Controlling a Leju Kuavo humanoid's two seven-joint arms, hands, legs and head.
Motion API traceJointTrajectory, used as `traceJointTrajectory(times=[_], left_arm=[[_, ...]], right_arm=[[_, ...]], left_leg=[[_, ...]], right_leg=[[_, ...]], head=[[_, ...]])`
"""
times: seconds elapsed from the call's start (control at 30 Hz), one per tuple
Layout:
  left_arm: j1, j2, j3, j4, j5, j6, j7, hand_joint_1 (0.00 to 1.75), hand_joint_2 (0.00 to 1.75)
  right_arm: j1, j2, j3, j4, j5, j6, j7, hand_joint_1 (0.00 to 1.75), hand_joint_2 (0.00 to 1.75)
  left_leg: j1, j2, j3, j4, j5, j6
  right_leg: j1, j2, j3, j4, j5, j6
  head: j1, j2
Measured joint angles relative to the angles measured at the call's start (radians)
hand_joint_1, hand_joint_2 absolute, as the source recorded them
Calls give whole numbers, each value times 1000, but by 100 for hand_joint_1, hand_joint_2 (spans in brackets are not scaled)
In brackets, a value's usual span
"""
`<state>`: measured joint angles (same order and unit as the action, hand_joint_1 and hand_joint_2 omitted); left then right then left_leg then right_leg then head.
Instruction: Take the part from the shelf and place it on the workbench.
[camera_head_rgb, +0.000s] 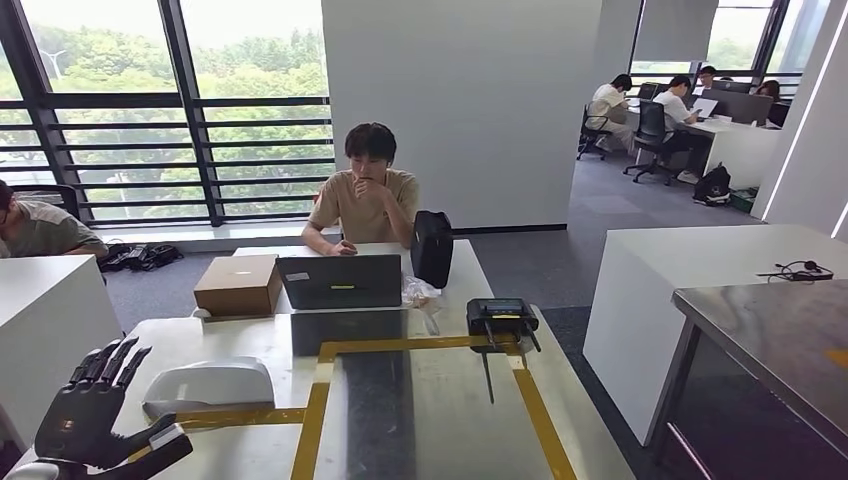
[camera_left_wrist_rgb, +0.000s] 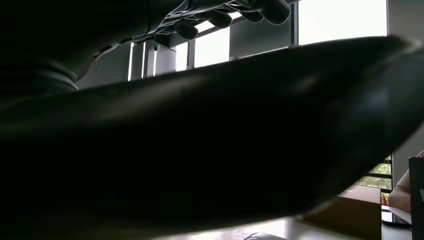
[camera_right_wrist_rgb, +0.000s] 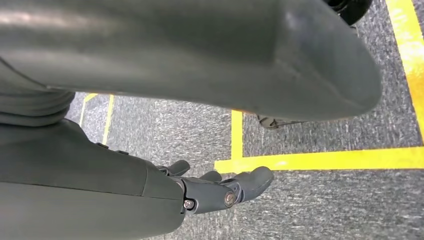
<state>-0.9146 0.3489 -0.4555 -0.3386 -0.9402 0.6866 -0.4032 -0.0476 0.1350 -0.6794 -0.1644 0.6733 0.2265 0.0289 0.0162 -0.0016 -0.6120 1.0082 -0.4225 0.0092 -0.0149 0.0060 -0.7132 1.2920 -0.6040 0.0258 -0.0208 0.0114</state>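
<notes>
Head view: the left hand (camera_head_rgb: 95, 410) is raised at the workbench (camera_head_rgb: 420, 420) corner w/ fingers spread and holding nothing, just beside the white part (camera_head_rgb: 210, 385), which already lies on the bench, so I judge the placing is done. Right hand (camera_right_wrist_rgb: 220, 192) hangs toward the carpet by the yellow tape (camera_right_wrist_rgb: 320, 160), fingers loosely apart, empty, prob. because it is not needed.

Bright daylight from windows (camera_head_rgb: 170, 110) (left wrist view backlit, nearly black).
</notes>
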Motion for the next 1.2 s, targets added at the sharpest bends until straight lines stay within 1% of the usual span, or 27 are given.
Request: traceJointTrajectory(times=[0.03,0.1,0.13,0.17,0.27,0.3,0.37,0.43,0.47,0.5,0.53,0.57,0.63,0.67,0.7,0.8,0.83,0.87,0.93,0.97,1.0,1.03,1.07,1.1,1.13,1.17,1.2], left_arm=[[0,-1,0,0,-2,0,2,0,0],[-1,-2,0,0,-7,0,8,0,0],[-3,-2,0,0,-9,0,11,0,0],[-5,-3,0,0,-11,0,14,0,0],[-13,-3,0,0,-12,-1,18,0,0],[-14,-2,0,0,-12,-2,19,0,0],[-16,-2,0,2,-13,-4,19,0,0],[-17,-2,0,3,-15,-9,21,0,0],[-17,-3,0,4,-18,-12,23,0,0],[-17,-3,0,5,-22,-15,26,0,0],[-18,-4,0,6,-26,-19,30,0,0],[-19,-5,0,6,-28,-22,34,0,0],[-25,-7,0,6,-29,-27,38,0,0],[-29,-8,0,5,-29,-28,38,0,0],[-32,-8,0,5,-29,-30,37,0,0],[-36,-9,0,4,-28,-36,32,0,0],[-37,-11,0,4,-28,-37,31,0,0],[-38,-12,0,4,-28,-38,30,0,0],[-39,-14,0,4,-28,-38,29,0,0],[-38,-14,0,4,-28,-38,29,0,0],[-37,-15,0,5,-28,-39,30,0,0],[-36,-15,0,5,-28,-39,31,0,0],[-35,-16,0,5,-28,-39,33,0,0],[-34,-16,0,5,-28,-40,34,0,0],[-34,-16,0,4,-28,-42,34,0,0],[-34,-15,0,4,-28,-44,34,0,0],[-35,-15,0,3,-28,-46,33,0,0]], right_arm=[[0,-1,0,0,0,0,0,0,0],[-1,-2,0,0,0,0,-1,0,0],[-1,-3,0,0,0,0,-1,0,0],[-2,-3,0,0,0,0,-1,0,0],[-4,-3,0,0,0,1,-1,0,0],[-4,-3,0,0,0,1,-1,0,0],[-4,-3,0,0,0,2,-1,0,0],[-4,-3,-1,1,0,2,-1,0,0],[-4,-3,-1,1,0,2,-1,0,0],[-4,-3,-1,0,0,2,0,0,0],[-4,-3,-1,0,0,2,0,0,0],[-4,-3,-1,0,0,2,0,0,0],[-4,-3,-1,0,0,2,0,0,0],[-4,-3,-1,1,-1,2,0,0,0],[-4,-2,-1,1,-2,3,0,0,0],[-2,-2,-2,1,-3,3,0,0,0],[-1,-2,-2,2,-3,3,1,0,0],[0,-2,-2,2,-3,4,1,0,0],[0,-2,-3,2,-3,4,1,0,0],[0,-2,-3,2,-3,4,1,0,0],[0,-2,-4,2,-3,4,0,0,0],[-1,-3,-4,2,-3,4,0,0,0],[-1,-3,-4,2,-3,3,0,0,0],[-1,-3,-4,2,-3,3,0,0,0],[-2,-3,-4,2,-3,3,0,0,0],[-3,-3,-4,2,-3,3,0,0,0],[-4,-3,-4,2,-3,3,0,0,0]], left_leg=[[3,0,-3,4,0,-3],[9,-1,-9,13,-1,-15],[10,-2,-12,18,-2,-24],[10,-3,-14,22,-2,-32],[10,-5,-19,21,6,-57],[11,-5,-24,26,-1,-62],[13,-3,-47,84,-58,-68],[12,-2,-82,205,-144,-70],[11,-2,-93,259,-171,-70],[10,-2,-90,285,-179,-68],[9,-2,-71,280,-170,-65],[6,-2,-32,234,-147,-59],[-1,-1,62,99,-121,-46],[-6,-1,93,48,-116,-41],[-10,-1,107,21,-118,-37],[-12,-1,96,8,-97,-20],[-9,1,89,3,-85,-10],[-6,2,80,-1,-71,-3],[-5,4,55,-2,-48,4],[-5,4,41,-1,-37,4],[-5,4,27,0,-27,3],[-4,5,13,2,-17,1],[-4,5,1,5,-9,-2],[-3,5,-10,8,-1,-6],[-3,5,-21,13,5,-11],[-4,5,-28,18,10,-17],[-5,5,-32,21,15,-24]], right_leg=[[-4,-1,18,-31,24,4],[-9,-1,90,-157,81,9],[-8,1,116,-204,102,7],[-7,4,130,-232,111,2],[-5,6,123,-241,117,-27],[-5,5,118,-243,122,-37],[-7,1,107,-249,137,-54],[-3,0,89,-250,151,-61],[0,0,79,-249,159,-63],[2,0,68,-249,167,-64],[5,0,58,-249,175,-63],[7,0,49,-248,183,-63],[9,0,35,-248,199,-57],[10,0,32,-249,207,-53],[9,0,31,-250,215,-47],[8,1,27,-258,229,-27],[8,1,19,-246,210,-21],[8,1,6,-214,173,-15],[5,0,-30,-94,73,-5],[4,0,-44,-30,40,-1],[3,0,-47,14,31,2],[3,0,-35,28,41,3],[2,0,-3,2,64,3],[1,-1,44,-55,86,3],[1,-1,100,-129,92,0],[2,0,143,-190,91,-7],[4,1,170,-233,84,-15]], head=[[0,0],[0,0],[0,0],[1,0],[0,0],[0,0],[-1,0],[-2,0],[-2,0],[-2,0],[-2,0],[-2,0],[-1,0],[-1,0],[-1,0],[-1,0],[0,0],[0,0],[2,0],[2,0],[2,0],[3,0],[3,0],[3,0],[4,0],[3,0],[3,0]])
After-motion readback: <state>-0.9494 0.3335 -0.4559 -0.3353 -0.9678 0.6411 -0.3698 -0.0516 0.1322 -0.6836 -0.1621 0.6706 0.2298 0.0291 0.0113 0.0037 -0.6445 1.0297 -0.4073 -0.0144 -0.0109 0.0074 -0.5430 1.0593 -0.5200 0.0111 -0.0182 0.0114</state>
